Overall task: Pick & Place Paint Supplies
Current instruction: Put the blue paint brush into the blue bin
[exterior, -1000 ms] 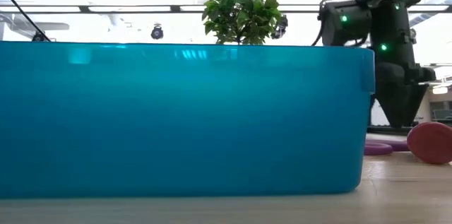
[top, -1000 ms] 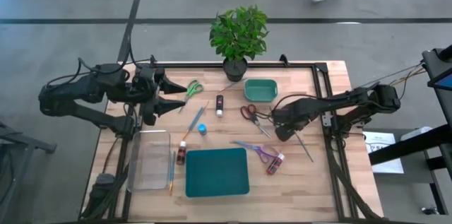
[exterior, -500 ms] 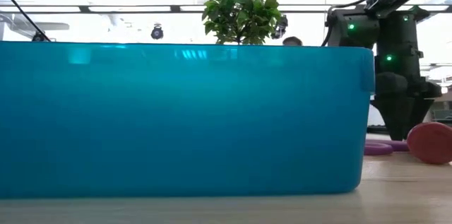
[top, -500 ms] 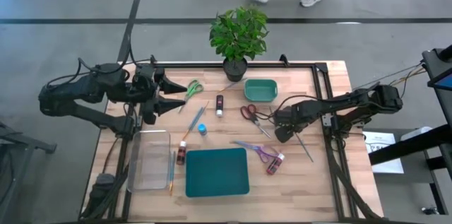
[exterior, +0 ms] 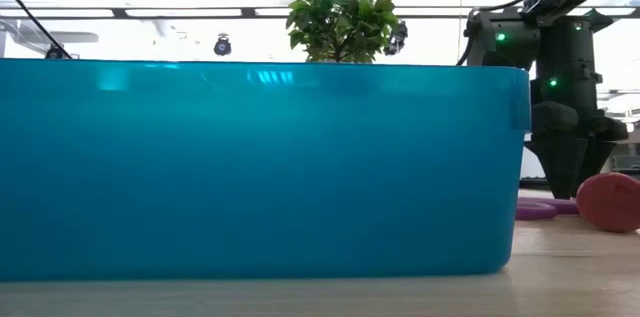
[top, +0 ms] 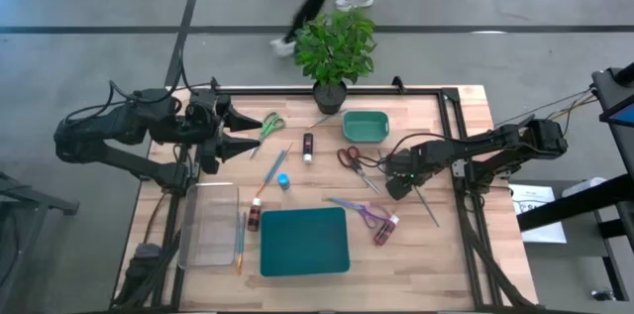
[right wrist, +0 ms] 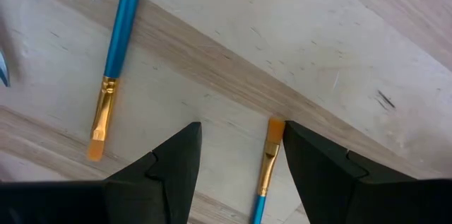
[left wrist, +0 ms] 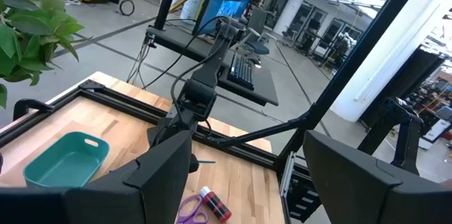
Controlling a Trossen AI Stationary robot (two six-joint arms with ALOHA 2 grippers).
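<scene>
My right gripper (top: 394, 189) points down, open, just above the wood at the table's right. In the right wrist view its fingers (right wrist: 164, 174) stand on either side of the orange bristle tip of a blue-handled brush (right wrist: 267, 169), not touching it. A second blue-handled brush (right wrist: 113, 68) lies flat beside it. Paint bottles lie about the table: black (top: 308, 146), blue (top: 283, 182), dark red (top: 255, 218) and pinkish (top: 386, 228). An orange-handled brush (top: 267, 179) lies at the middle. My left gripper (top: 236, 136) waits open and level above the far left.
A teal box (top: 304, 241) stands at the near middle, with a clear tray (top: 210, 223) and a brush to its left. A green bin (top: 366, 126), a potted plant (top: 335, 49), and red (top: 349, 158), purple (top: 362, 213) and green scissors (top: 271, 123) also stand about. A person walks beyond the far edge.
My right gripper has sunk a little toward the table over the brush, still open. The person beyond the far edge has walked leftward.
</scene>
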